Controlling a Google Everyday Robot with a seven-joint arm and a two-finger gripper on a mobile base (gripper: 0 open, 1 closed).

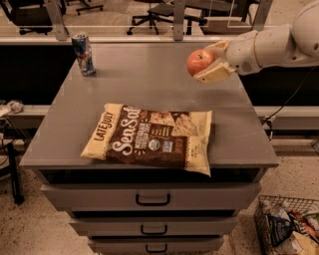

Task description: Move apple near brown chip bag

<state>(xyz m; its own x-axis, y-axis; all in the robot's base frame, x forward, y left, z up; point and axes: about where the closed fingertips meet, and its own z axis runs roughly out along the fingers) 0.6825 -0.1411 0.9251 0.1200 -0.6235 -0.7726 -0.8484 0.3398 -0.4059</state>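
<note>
Gripping the apple [199, 61] between its two cream-coloured fingers, the gripper [207, 62] hangs over the far right part of the grey cabinet top [149, 84]. One finger lies above the fruit and one below it, both pressed against it from the right. The apple is red-orange and held up off the surface. A white arm [271, 46] reaches in from the right edge to carry the gripper.

The brown chip bag [149, 139] lies flat near the front edge, its cream ends pointing left and right. It is well apart from the apple, closer to the viewer and further left. A blue drink can [83, 53] stands upright at the far left corner. Below the top are three drawers [152, 198] with dark handles. A wire basket [286, 226] of packets sits on the floor at lower right. Office chairs [154, 12] stand in the background.
</note>
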